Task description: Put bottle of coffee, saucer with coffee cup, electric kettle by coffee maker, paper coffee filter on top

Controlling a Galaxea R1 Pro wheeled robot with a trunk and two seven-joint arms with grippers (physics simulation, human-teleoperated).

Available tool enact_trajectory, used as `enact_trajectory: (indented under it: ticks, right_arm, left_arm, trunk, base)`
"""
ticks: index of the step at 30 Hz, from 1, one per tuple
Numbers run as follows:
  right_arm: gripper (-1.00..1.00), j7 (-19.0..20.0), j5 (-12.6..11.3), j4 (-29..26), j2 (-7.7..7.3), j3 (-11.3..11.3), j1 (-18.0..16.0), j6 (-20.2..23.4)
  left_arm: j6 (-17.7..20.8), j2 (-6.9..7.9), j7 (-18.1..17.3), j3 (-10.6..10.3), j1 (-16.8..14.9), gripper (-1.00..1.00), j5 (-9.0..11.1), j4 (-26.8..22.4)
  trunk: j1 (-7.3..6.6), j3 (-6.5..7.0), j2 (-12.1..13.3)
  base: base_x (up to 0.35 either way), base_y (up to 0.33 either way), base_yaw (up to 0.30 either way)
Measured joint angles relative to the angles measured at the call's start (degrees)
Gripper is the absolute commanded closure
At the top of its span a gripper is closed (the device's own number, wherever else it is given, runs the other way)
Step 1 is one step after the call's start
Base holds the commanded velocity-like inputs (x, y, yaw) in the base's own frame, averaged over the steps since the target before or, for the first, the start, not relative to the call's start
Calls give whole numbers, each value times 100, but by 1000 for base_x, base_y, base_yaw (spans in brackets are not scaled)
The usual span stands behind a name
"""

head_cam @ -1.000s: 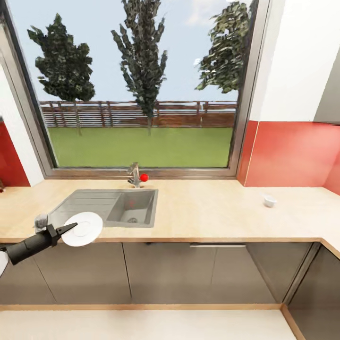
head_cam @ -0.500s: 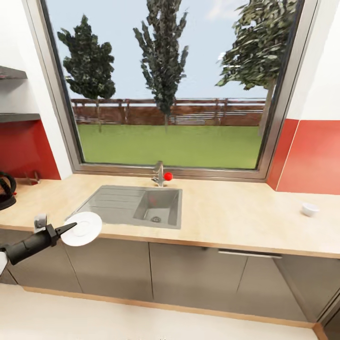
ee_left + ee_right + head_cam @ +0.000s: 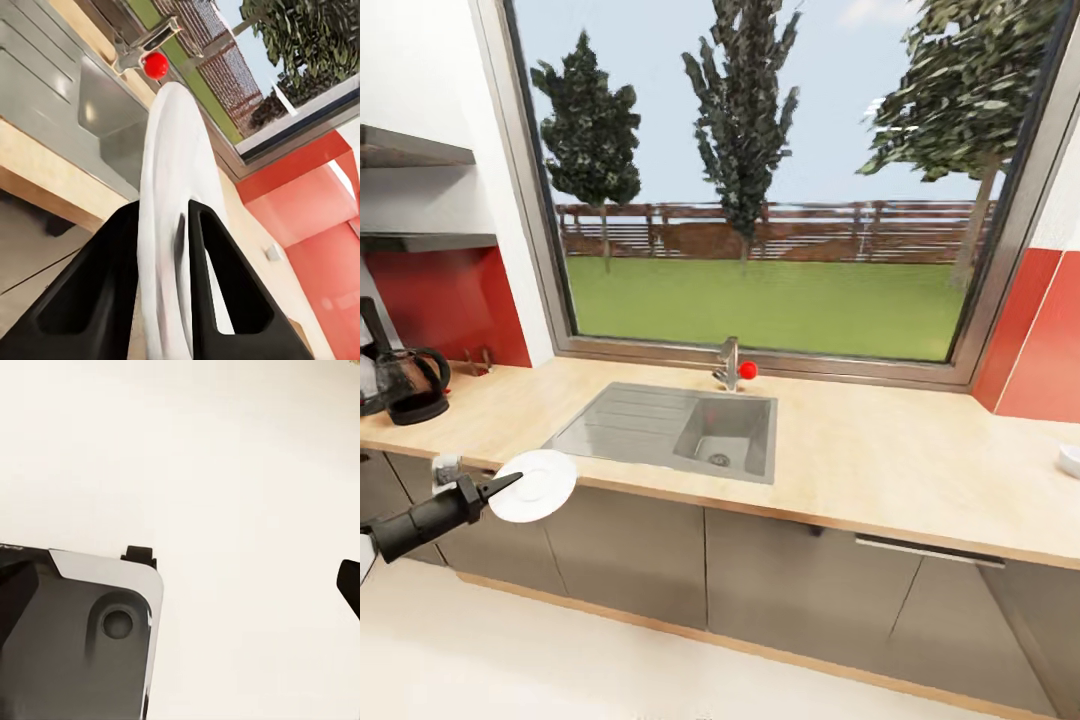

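My left gripper [image 3: 500,487] is shut on the rim of a white saucer [image 3: 538,484], held in front of the counter's edge left of the sink. In the left wrist view the saucer [image 3: 169,225] stands edge-on between the two dark fingers [image 3: 217,277]. At the far left of the countertop [image 3: 880,460] stand the dark coffee maker [image 3: 370,355] and a black electric kettle [image 3: 418,388] beside it. A small white coffee cup [image 3: 1069,460] sits on the counter at the right edge. My right gripper [image 3: 180,585] hangs open over pale floor, one fingertip [image 3: 349,583] at the picture's edge.
A steel sink [image 3: 680,432] with a tap [image 3: 729,363] and a red knob [image 3: 748,370] lies under the big window. Wall shelves [image 3: 415,150] hang at the upper left. Grey cabinet fronts [image 3: 780,590] run below the counter. Part of my own grey body [image 3: 75,637] shows near the right gripper.
The whole view has swung to the left: the sink and cup slid right, and the shelves, kettle and coffee maker came into sight. The saucer stays in my left gripper.
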Motion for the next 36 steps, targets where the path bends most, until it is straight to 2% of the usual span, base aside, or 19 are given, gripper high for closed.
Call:
enact_trajectory:
  ticks: [6,15,26,31,36]
  right_arm:
    - [-100,-7,0,0,0,0,1,0]
    - [-100,-22,0,-3,0,6,2,0]
    - [-100,-5,10,-4,22,14,3,7]
    - [-100,22,20,0,140,16,7,15]
    - [-100,24,21,0,155,16,41,16]
  left_arm:
    - [-1,0,0,0,114,100,-4,15]
    - [0,0,0,9,187,100,-3,15]
    - [1,-1,1,9,187,100,-1,15]
    - [0,2,1,9,187,100,-3,15]
    - [1,2,1,9,187,100,-2,15]
  trunk:
    - [-2,-35,0]
    - [-2,-89,-1]
    - [-2,-102,0]
    - [0,-102,1]
    - [0,-102,0]
  base:
    - [113,47,221]
    - [237,204,215]
    - [157,278,23]
    - [94,292,0]
    - [9,303,0]
